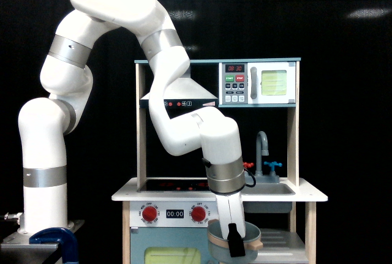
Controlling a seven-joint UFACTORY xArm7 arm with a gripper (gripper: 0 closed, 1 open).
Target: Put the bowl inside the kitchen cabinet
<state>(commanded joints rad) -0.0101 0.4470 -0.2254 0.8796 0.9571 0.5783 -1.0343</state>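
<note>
Now your gripper [236, 247] hangs low in front of the toy kitchen, its black finger [236, 241] clamped over the near wall of the round grey-blue bowl with the tan wooden rim [234, 241], so the bowl is held clear of any surface. You cannot see the second finger; it sits inside the bowl.

Just beyond the gripper, toward the exterior view's right, lies the doorless kitchen cabinet with its pale grey shelf board [278, 241] between light wooden posts. Whether the bowl is already over that board or only in front of it, you cannot tell.

Toward the exterior view's left of the gripper is the blue oven door with the yellow-green window [165, 253]. Above it, the white control panel [174, 213] carries two red knobs marked OFF and a small display reading 00:00.

Directly above the gripper, past the white countertop [306, 196], stand the grey rectangular sink basin [269, 189] and grey faucet [262, 147]. Higher still, the microwave with the yellow-green window [260, 83] shows 08:30 in red, with a green START and a red STOP button.
</note>
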